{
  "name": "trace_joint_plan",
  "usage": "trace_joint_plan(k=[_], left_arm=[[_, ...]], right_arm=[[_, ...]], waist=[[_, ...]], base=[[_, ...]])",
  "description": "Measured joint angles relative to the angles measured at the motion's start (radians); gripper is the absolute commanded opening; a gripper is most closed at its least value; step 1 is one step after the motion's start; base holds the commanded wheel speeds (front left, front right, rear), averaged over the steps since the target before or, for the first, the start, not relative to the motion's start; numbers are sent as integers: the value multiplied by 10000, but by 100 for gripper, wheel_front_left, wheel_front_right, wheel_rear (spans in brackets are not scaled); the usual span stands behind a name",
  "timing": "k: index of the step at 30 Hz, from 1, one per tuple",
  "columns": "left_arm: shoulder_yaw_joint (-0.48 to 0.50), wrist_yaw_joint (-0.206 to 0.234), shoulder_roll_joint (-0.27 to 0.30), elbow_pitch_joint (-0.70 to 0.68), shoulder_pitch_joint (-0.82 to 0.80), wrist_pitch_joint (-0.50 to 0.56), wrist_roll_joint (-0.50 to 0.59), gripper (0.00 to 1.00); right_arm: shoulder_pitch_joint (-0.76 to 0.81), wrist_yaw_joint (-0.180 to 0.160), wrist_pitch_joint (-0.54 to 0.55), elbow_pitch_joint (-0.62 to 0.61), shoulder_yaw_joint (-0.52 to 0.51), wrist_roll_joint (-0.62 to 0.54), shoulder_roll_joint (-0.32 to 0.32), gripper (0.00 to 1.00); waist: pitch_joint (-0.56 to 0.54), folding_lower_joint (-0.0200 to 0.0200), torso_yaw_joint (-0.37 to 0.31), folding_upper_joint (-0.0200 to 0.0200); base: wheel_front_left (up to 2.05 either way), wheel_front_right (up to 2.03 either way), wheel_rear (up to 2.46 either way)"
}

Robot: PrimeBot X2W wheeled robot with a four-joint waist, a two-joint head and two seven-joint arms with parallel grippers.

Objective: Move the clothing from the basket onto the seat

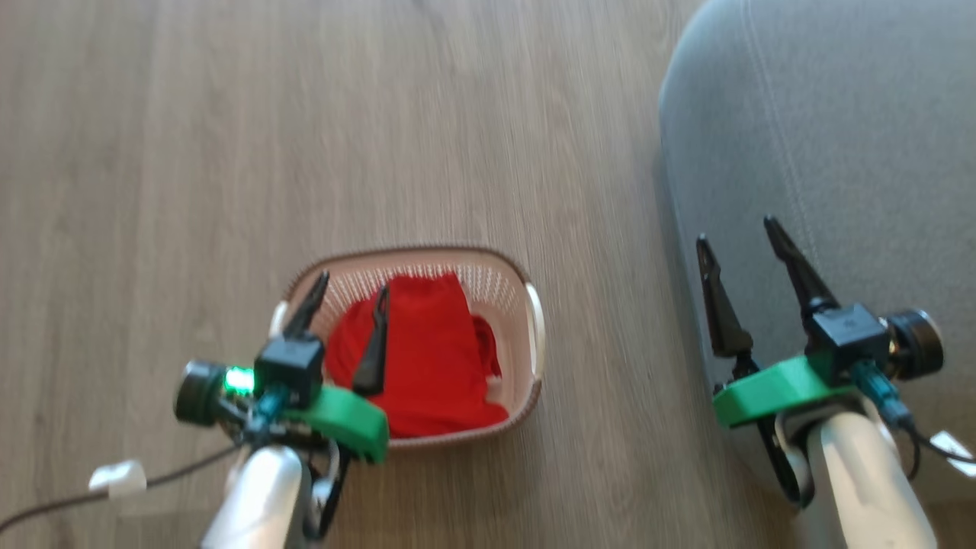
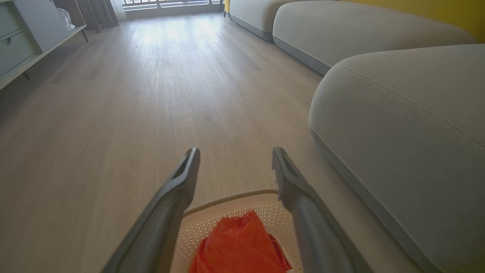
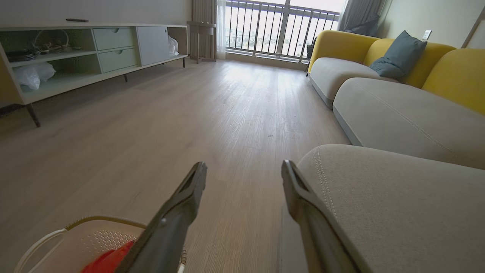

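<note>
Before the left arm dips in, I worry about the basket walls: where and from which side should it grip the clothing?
Probably pinch the raised fold mid-heap of the clothing, coming straight down. It lies bunched inside the basket, whose walls block sideways approaches; the open left tool hangs above it.

I log red clothing (image 1: 427,358), crumpled, heaped inside a cream perforated basket (image 1: 488,263) with a brown rim. I note the grey stitched seat (image 1: 839,152) near its right.
</note>
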Motion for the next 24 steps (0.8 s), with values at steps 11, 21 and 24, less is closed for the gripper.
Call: trace_joint_plan(k=[11, 21, 24], left_arm=[[-293, -435, 382, 2495, -2038, -2, 1158, 100], [-828, -504, 1085, 5302, -4594, 0, 1452, 100], [-938, -330, 1344, 5868, -5308, -2, 1659, 100]], right_arm=[[-505, 0, 0, -230, -25, -268, -4, 100], [-1351, 0, -2, -848, 343, 364, -6, 100], [-1355, 0, -2, -863, 527, 769, -6, 100]], waist=[[2660, 2, -672, -1], [4887, 3, -1552, -1], [5511, 2, -1830, -1]], base=[[0, 0, 0], [0, 0, 0], [0, 0, 0]])
